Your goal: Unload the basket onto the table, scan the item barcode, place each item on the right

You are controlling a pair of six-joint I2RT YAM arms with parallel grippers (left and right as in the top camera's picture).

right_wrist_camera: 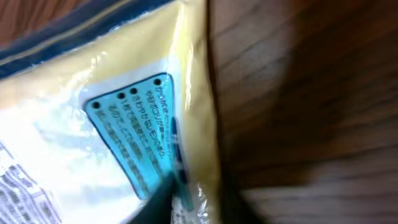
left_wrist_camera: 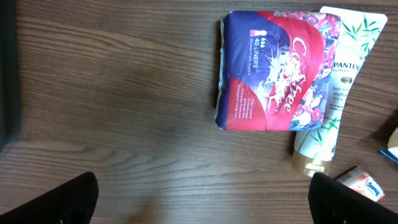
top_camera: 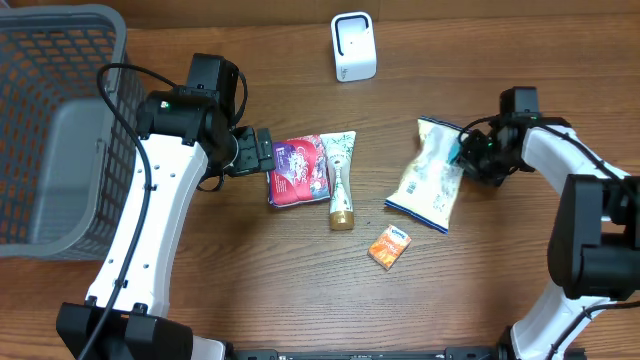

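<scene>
Two grippers: left gripper (left_wrist_camera: 205, 202) spread wide, empty, just beside the pack (left_wrist_camera: 273, 71); right gripper (top_camera: 466, 150) at the bag's right edge, hold cannot be told.
Bag (top_camera: 428, 180): flat on the table (top_camera: 200, 280), well apart from the scanner (top_camera: 353, 47).
Risk: edge-only hold; slick film may slip, or the barcode may face away.

The left arm (top_camera: 150, 220) and right arm (top_camera: 565, 160) wear smooth white shells over rounded links, with black joint housings; a black cable (top_camera: 130, 68) loops beside the left arm; the left tool (top_camera: 266, 152) and right tool (top_camera: 464, 150) are black
</scene>
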